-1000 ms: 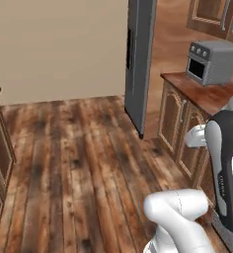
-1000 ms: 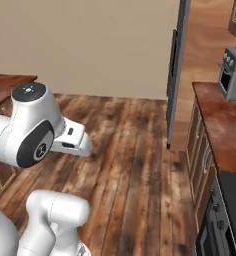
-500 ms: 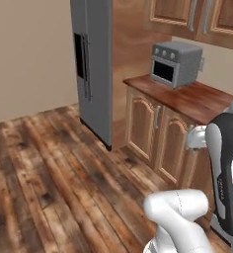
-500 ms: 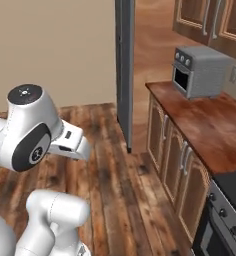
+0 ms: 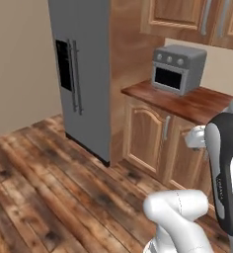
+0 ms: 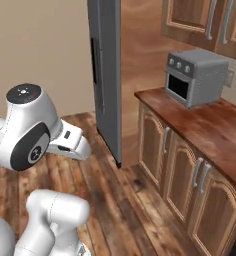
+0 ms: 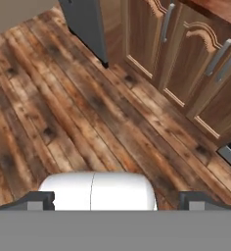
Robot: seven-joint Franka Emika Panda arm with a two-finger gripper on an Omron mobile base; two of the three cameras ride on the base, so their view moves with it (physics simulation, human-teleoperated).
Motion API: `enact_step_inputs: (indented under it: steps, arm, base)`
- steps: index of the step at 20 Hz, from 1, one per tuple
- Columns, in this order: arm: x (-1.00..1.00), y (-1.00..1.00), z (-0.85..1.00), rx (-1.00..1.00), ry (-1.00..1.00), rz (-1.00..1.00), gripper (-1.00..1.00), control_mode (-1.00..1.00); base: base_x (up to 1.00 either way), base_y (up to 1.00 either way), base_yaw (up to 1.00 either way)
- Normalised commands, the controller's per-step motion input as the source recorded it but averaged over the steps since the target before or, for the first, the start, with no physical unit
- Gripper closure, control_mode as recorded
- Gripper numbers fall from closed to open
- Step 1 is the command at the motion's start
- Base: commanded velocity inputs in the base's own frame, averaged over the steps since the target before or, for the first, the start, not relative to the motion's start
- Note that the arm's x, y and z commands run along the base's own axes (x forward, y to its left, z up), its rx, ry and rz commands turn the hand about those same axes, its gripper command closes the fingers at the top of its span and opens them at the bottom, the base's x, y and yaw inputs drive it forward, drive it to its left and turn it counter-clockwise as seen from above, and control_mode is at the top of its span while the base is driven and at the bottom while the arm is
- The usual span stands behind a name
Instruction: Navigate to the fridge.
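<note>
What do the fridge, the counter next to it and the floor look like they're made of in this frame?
The fridge: probably brushed steel, a flat matte grey skin with darker bar handles. The counter top: seemingly polished reddish wood, faint grain and a soft sheen. The floor: worn wooden planks, with knots, dark stains and visible board seams. All rendered, so these are looks only.

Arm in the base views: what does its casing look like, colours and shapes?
The arm has glossy white, rounded segments. A dark grey disc covers one joint, and its round cap is dark grey with small white marks. In the left base view a link carries a long dark grey panel. The finger tips are small, dark and blocky.
</note>
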Motion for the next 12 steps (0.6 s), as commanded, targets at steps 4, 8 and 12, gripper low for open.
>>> enact_step_inputs:
  steps: [4, 8, 12]
  arm:
    - [0.00, 0.00, 0.00, 0.00, 0.00, 0.00, -1.00, 1.00]
    - [0.00, 0.00, 0.00, 0.00, 0.00, 0.00, -1.00, 1.00]
    - [0.00, 0.00, 0.00, 0.00, 0.00, 0.00, -1.00, 1.00]
  base:
    - [1.00, 1.00, -0.42]
    - [1.00, 1.00, -0.43]
    - [1.00, 1.00, -0.45]
